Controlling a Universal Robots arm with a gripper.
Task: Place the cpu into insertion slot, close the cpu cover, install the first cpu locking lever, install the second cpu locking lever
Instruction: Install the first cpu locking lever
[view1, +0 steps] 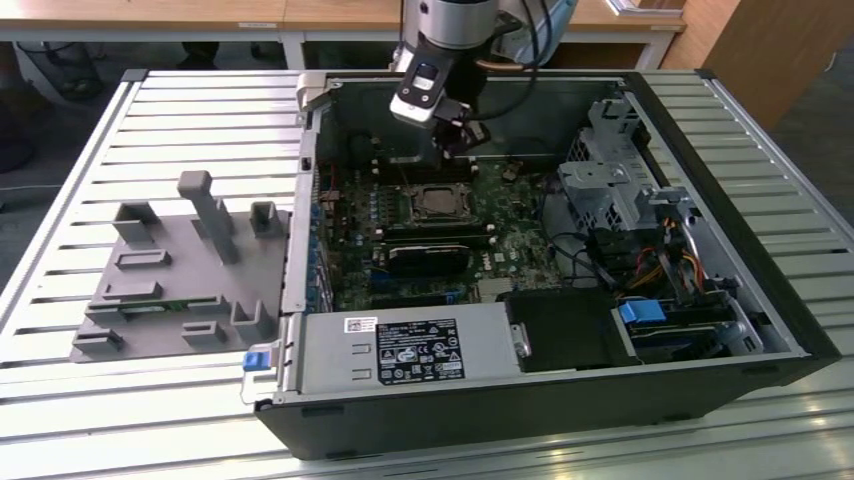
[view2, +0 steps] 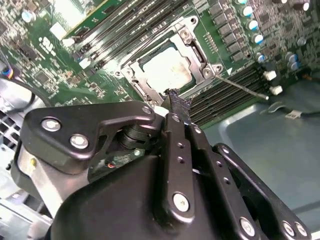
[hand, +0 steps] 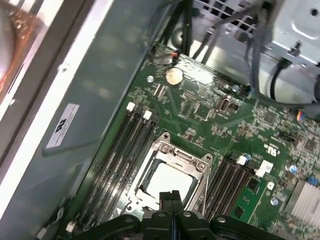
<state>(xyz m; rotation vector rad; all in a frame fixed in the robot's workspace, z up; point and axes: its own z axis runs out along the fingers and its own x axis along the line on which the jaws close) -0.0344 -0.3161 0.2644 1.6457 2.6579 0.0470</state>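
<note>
Since the small square silvery cpu (hand: 167, 182) sits in the metal-rimmed insertion slot (hand: 134, 197) under the thin silvery cpu cover (hand: 175, 150), the black end effector (hand: 170, 199) hovering just above, fingers pinched together and empty, looks to be on the lever step: thin wire lever (view2: 242, 87) probably needs pressing down and hooking.

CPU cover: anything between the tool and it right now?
Nothing visible. In the second wrist view the tool, fingers together, sits right at the edge of the cpu cover, with only open space between. The cpu shows through the cover's window.
</note>
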